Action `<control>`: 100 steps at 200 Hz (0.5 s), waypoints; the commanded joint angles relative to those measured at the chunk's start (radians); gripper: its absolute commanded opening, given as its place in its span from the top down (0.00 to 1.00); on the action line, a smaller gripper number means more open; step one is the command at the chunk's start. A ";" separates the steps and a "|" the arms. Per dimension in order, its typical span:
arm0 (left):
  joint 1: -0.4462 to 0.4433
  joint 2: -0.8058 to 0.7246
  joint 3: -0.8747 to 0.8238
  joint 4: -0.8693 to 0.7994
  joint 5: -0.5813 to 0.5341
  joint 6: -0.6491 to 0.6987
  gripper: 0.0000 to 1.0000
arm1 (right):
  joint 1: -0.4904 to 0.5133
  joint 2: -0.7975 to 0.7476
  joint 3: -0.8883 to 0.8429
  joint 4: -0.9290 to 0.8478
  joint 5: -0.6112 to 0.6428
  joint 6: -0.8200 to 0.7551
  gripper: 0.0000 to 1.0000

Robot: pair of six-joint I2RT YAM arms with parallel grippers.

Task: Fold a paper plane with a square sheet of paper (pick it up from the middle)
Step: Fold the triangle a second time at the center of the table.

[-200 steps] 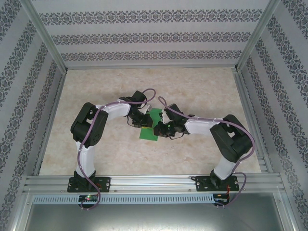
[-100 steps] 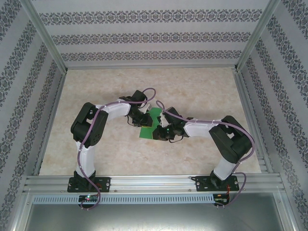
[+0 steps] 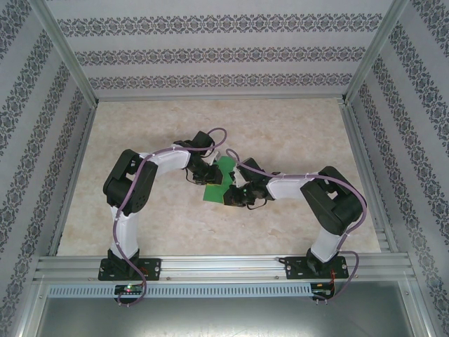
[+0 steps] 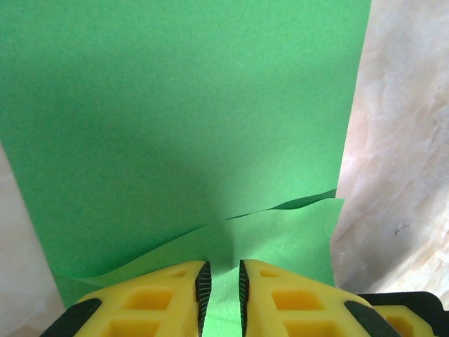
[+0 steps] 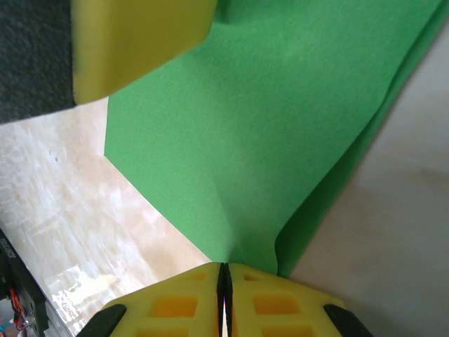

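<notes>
The table [image 3: 295, 133] is pale and looks like stone. Striped walls [image 3: 224, 53] stand around it. A shiny metal bar [image 3: 224, 265] runs along the front.

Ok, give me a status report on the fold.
Right gripper jaws slightly open at the edge of the green paper sheet. Left gripper jaws slightly apart, paper in the gap, grip unclear. Sheet partly folded, one flap overlapping. No obstruction seen.
</notes>
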 commanded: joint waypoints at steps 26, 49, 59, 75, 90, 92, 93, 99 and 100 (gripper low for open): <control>0.006 -0.055 -0.002 0.029 -0.027 -0.053 0.75 | -0.023 0.031 -0.061 0.031 0.006 0.003 0.88; 0.005 -0.101 -0.014 0.042 0.001 -0.071 0.73 | -0.030 0.027 -0.077 0.056 -0.005 0.015 0.87; 0.006 -0.119 -0.022 0.045 0.010 -0.077 0.73 | -0.031 0.027 -0.082 0.068 -0.009 0.020 0.87; 0.005 -0.134 -0.041 0.058 0.042 -0.095 0.73 | -0.031 0.031 -0.093 0.093 -0.019 0.035 0.87; 0.003 -0.135 -0.067 0.084 0.082 -0.118 0.73 | -0.032 0.032 -0.095 0.107 -0.022 0.041 0.88; 0.002 -0.136 -0.071 0.087 0.085 -0.121 0.73 | -0.032 0.031 -0.095 0.108 -0.024 0.042 0.88; 0.002 -0.137 -0.073 0.088 0.087 -0.122 0.73 | -0.032 0.031 -0.095 0.108 -0.024 0.043 0.88; -0.001 -0.139 -0.086 0.100 0.094 -0.131 0.73 | -0.032 0.029 -0.095 0.110 -0.026 0.044 0.88; -0.001 -0.140 -0.088 0.101 0.095 -0.131 0.73 | -0.031 0.029 -0.095 0.110 -0.026 0.044 0.88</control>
